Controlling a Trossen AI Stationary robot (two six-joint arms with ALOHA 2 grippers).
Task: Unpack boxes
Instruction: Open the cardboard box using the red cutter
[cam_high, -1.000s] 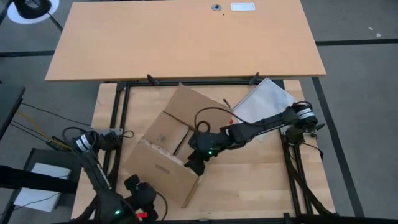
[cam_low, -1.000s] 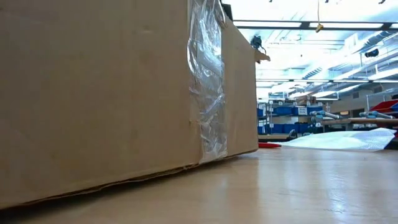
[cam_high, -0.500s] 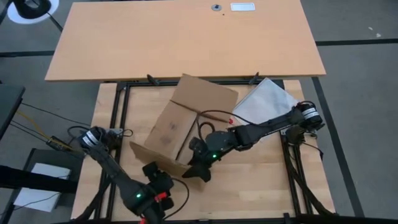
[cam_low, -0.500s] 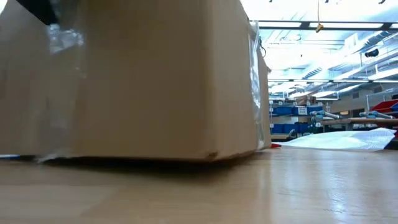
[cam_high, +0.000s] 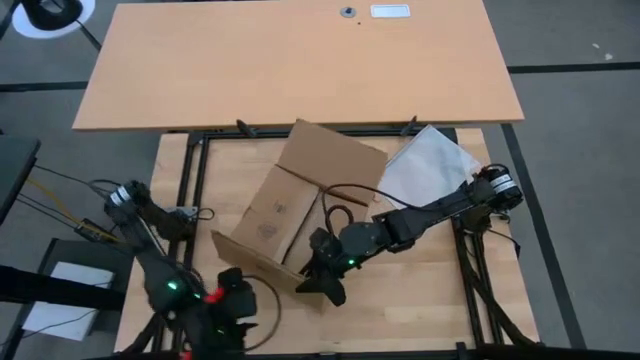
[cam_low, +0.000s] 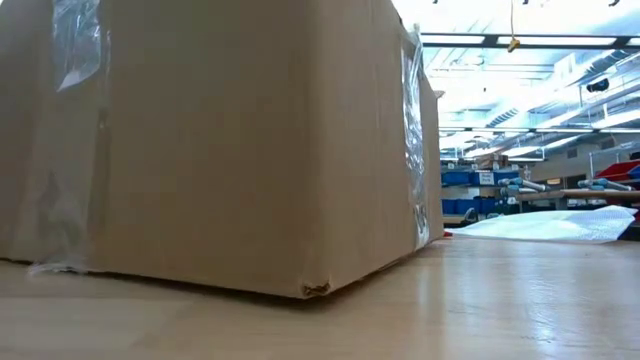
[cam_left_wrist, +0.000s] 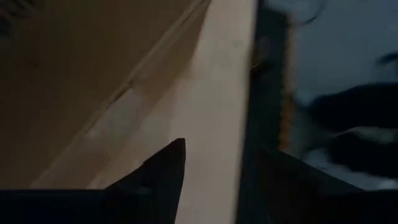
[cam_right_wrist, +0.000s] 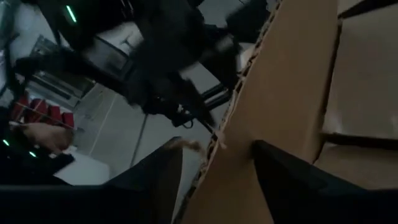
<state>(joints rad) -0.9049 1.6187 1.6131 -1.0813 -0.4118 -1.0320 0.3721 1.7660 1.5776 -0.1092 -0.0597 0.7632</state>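
- The carton (cam_high: 290, 205) is seen lying at an angle near the middle of the table (cam_high: 420, 290), its flaps spread open toward the far side.
- In the low view the carton (cam_low: 230, 140) fills most of the frame, with clear tape (cam_low: 412, 120) running down its right corner and more tape on its left side.
- The right gripper (cam_high: 322, 285) is placed at the near flap of the carton, its arm reaching in from the right.
- In the right wrist view a cardboard flap edge (cam_right_wrist: 261, 106) is seen between the two dark fingers (cam_right_wrist: 155, 180); the jaws stand apart on either side of it, and a firm clamp cannot be told.
- The left gripper (cam_high: 238, 305) is held at the near left edge of the table, just beside the carton's near corner.
- In the left wrist view the left fingers (cam_left_wrist: 168, 171) are seen with a gap between them, nothing in it, over the table edge beside the carton wall (cam_left_wrist: 68, 81).
- A white plastic sheet (cam_high: 425, 160) lies on the far right of the table, just beside the carton.
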